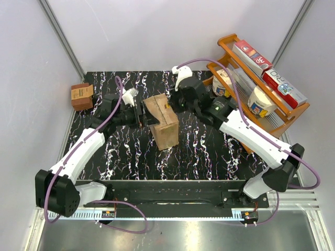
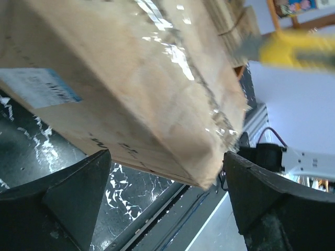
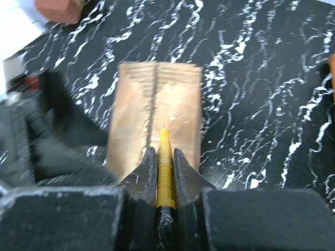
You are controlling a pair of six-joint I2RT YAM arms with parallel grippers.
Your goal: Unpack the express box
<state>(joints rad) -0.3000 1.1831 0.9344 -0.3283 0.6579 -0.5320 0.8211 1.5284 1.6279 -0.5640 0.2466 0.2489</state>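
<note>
Fingers (image 2: 73,204) of the left gripper (image 2: 167,183) stand wide apart at one edge of the express box (image 1: 163,123), in the middle of the table (image 1: 209,151) with free room around. The right gripper (image 3: 165,157) clamps a yellow tool (image 3: 165,178) over the box seam; the tip contact is blurred.

**Left wrist view**
- Cardboard box (image 2: 131,78): fills the frame above the left gripper (image 2: 167,155). Its top and left side run off the picture, and its lower edge is partly hidden behind one finger (image 2: 78,193).
- Label (image 2: 39,86), up-left of that gripper: print smeared and unreadable, left end cut off.
- Yellow tool (image 2: 298,46), far up-right: a blur, shape unclear.

**Right wrist view**
- Yellow tool, pinched in the right gripper (image 3: 165,152): the tip is too soft to tell whether it touches the box ahead.
- Left gripper, left of the fingers: a dark smear.
- Small brown box (image 3: 55,8), far ahead-left: clipped by the top edge.
</note>
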